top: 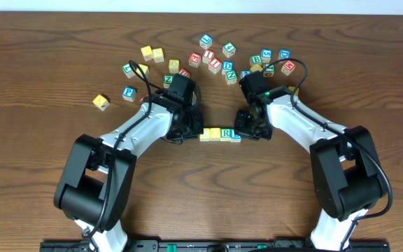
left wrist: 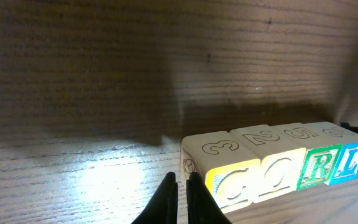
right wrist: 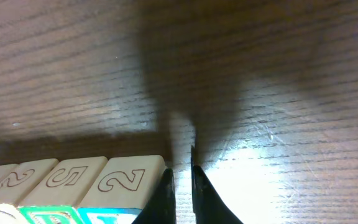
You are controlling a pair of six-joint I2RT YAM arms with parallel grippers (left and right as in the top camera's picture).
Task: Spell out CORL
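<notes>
CORL cubes (top: 220, 134) sit in a row between my left gripper (left wrist: 181, 182) and right gripper (right wrist: 180, 168), both clenched on nothing.

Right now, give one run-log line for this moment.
CORL row: complete, cubes touching | left gripper: shut, at C end | right gripper: shut, at L end

- The overhead camera is looking straight down on the table (top: 33, 42) from well above.
- Both wrist cameras are viewing the cube row (left wrist: 278, 177) closely, from opposite ends.
</notes>
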